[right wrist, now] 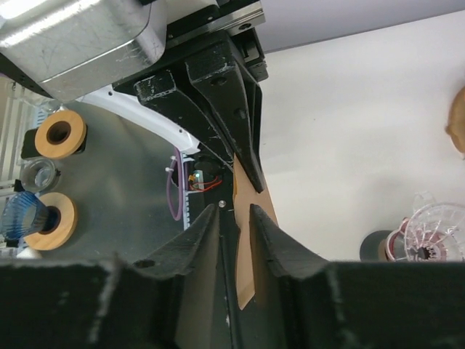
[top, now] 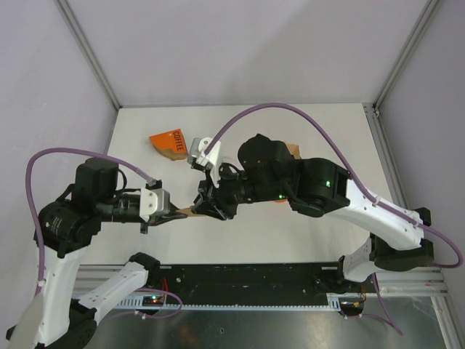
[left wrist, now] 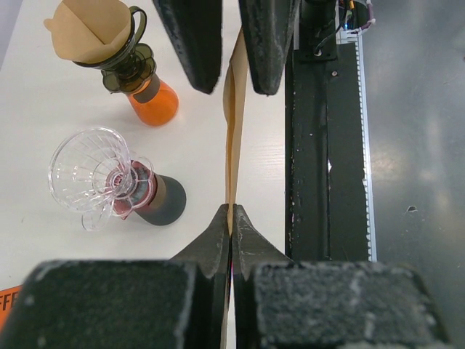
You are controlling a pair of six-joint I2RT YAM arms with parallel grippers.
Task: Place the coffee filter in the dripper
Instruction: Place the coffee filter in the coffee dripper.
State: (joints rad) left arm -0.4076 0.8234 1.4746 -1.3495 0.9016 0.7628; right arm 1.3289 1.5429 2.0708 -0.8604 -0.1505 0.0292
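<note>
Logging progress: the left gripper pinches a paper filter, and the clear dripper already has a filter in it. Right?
Not quite. The left wrist view shows the clear dripper empty; the dark dripper holds one. The left gripper does pinch a paper filter.

The white desk [top: 327, 131] carries three things. An orange packet [top: 168, 143] with the word COFFEE lies flat toward the far left corner. Around the middle of the desk stands a clear dripper [left wrist: 91, 174] on a dark round base. Near it, more toward the right edge, stands a dark dripper [left wrist: 123, 58] on an orange base, with a brown paper cone inside it.
</note>
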